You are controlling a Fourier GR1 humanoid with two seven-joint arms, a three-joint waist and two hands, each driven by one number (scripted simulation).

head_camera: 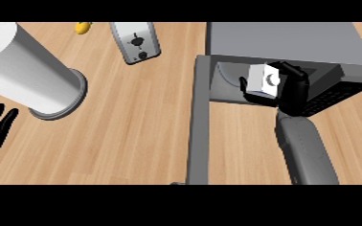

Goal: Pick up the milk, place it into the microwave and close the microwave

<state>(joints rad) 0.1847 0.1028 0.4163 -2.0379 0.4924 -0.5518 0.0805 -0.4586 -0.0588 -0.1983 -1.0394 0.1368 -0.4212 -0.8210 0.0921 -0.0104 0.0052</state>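
Presently the right hand is curled round the milk, a small white carton with a pale mark on its face, and holds it at the mouth of the microwave. The carton sits on the inner, left side of the hand, thumb and fingers wrapped about it from the right, so that it leads the hand toward the cavity. It appears tilted, its long axis leaning up and to the left, not upright; whether its base touches the cavity floor cannot be told. The microwave's round plate shows just to the left of the carton, partly hidden. The microwave door stands swung fully open, a long grey panel running down the view, to the left of the right forearm and well clear of it. The left hand rests with fingers straight at the left edge of the view, well apart from the microwave, so the right hand is the nearer to both carton and door. By my judgement the placing is under way but not finished: the carton wants carrying further inward, then setting down and releasing, and the door remains to be shut. Elsewhere on the wooden counter stand a large grey cylinder, a toaster and a yellow item at the far edge
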